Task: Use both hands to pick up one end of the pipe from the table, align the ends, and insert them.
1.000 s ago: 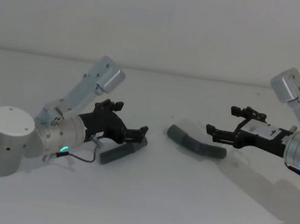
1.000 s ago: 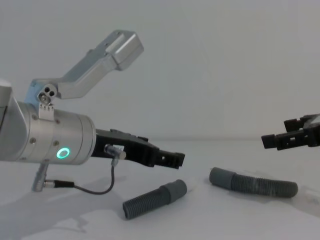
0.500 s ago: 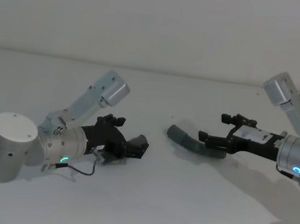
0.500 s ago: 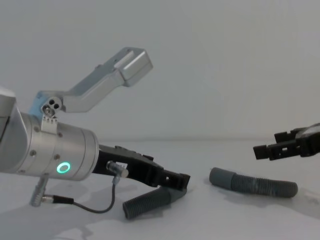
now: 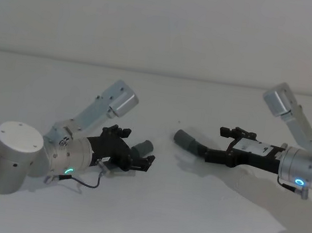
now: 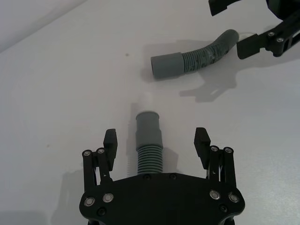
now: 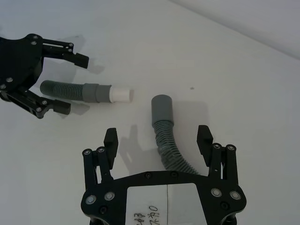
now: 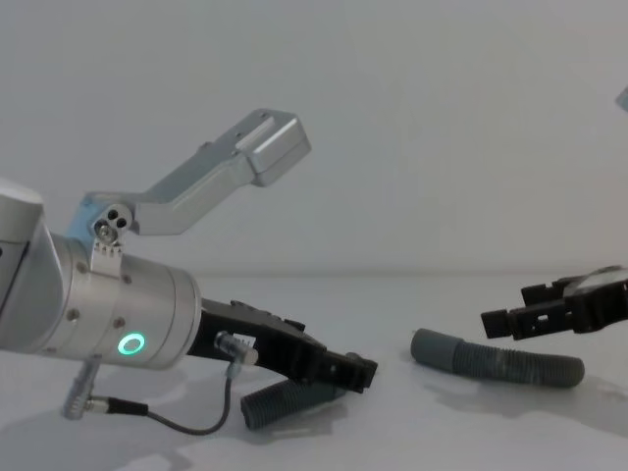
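Hose pieces lie apart on the white table (image 5: 148,219), both flat on its surface. The short hose piece (image 6: 149,151) lies straight at the robot's left, and its smooth cuff (image 6: 147,123) points away from the left arm, roughly toward the longer hose piece (image 6: 199,54). In the right wrist view a pale stub (image 7: 121,95) shows at the mouth of that cuff. The longer, slightly curved piece lies at the middle right. Its own cuff (image 7: 162,108) is the end nearer the short piece, and the two cuffs are well apart.

The left gripper (image 6: 156,138) sits low over the short piece. Its fingers (image 6: 110,140) are spread wide, one on each side of the ribbed section just behind the cuff. A clear gap shows on both sides, so nothing is gripped.

The right gripper (image 7: 158,136) hangs low over the longer piece in the same way. Its fingers (image 7: 205,136) are fully apart and straddle the ribbed stretch behind the cuff without touching it. In the chest view its tips stand just above the hose.
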